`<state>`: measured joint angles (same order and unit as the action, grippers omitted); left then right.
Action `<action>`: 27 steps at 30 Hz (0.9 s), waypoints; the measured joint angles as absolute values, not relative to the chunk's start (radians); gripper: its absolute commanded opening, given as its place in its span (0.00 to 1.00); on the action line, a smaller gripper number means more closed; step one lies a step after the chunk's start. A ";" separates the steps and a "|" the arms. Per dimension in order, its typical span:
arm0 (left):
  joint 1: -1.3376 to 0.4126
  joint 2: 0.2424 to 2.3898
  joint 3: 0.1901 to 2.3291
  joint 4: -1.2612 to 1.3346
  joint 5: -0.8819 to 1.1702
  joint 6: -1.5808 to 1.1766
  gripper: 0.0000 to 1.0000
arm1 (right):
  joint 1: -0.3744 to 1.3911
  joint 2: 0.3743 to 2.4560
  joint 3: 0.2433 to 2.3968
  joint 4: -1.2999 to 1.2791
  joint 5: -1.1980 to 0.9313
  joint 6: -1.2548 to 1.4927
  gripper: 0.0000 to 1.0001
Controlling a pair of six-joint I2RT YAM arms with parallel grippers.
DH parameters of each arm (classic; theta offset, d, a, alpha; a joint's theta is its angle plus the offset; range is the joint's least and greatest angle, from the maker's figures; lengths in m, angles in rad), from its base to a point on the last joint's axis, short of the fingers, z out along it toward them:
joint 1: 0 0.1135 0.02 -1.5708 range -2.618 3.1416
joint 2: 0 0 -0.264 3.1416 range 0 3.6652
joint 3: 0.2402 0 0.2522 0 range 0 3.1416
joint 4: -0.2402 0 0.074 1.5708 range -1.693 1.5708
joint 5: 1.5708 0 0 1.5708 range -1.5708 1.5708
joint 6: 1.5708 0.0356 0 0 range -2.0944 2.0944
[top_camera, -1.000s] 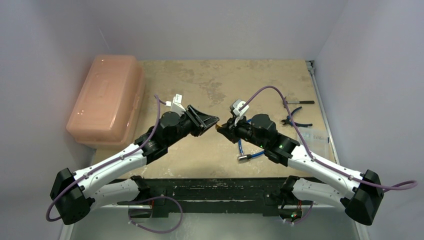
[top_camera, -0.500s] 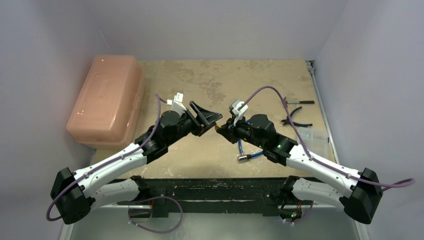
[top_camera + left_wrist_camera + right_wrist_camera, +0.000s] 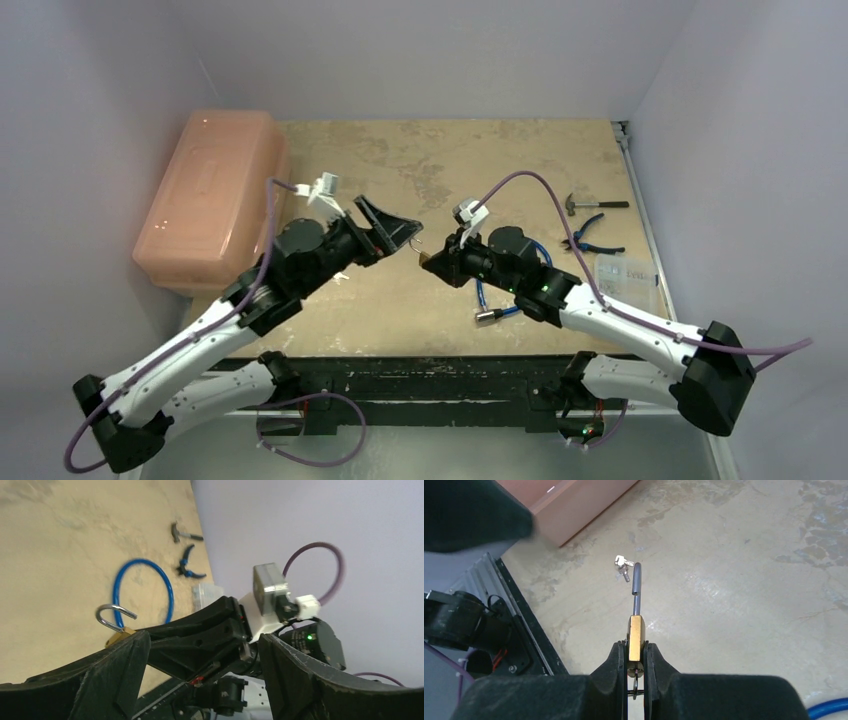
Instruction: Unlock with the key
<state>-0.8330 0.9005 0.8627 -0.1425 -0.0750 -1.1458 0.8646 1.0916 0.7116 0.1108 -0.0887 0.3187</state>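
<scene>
My right gripper [image 3: 636, 652] is shut on a brass padlock [image 3: 636, 635], held edge-on above the table. Its steel shackle [image 3: 637, 582] stands sprung open, clear from the left wrist view [image 3: 112, 615]. A key head with a wire ring [image 3: 636, 680] sticks out of the padlock's underside, between the fingers. A small bunch of silver keys [image 3: 623, 562] lies on the table beyond. From above, the padlock [image 3: 428, 263] sits at the right gripper's tip. My left gripper [image 3: 395, 232] hangs just left of it, open wide and holding nothing.
A pink plastic box [image 3: 215, 195] fills the table's left side. A blue cable loop [image 3: 500, 300] lies under the right arm. A hammer [image 3: 590, 203], pliers [image 3: 590, 235] and a small clear case [image 3: 630, 272] rest by the right edge.
The left gripper's jaws have spread wide and the left arm has drawn back to the left, away from the padlock. The right arm has shifted slightly left, still holding the padlock.
</scene>
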 measured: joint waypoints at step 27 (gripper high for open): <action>-0.831 0.529 0.830 -0.686 -0.692 -0.570 0.98 | 0.792 1.633 0.708 0.617 -0.229 0.817 0.00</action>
<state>-0.8314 0.5293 0.8295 -0.6861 -0.6922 -0.5697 0.7921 1.6329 0.7082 0.6167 -0.2287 0.8173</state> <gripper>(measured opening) 0.985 0.130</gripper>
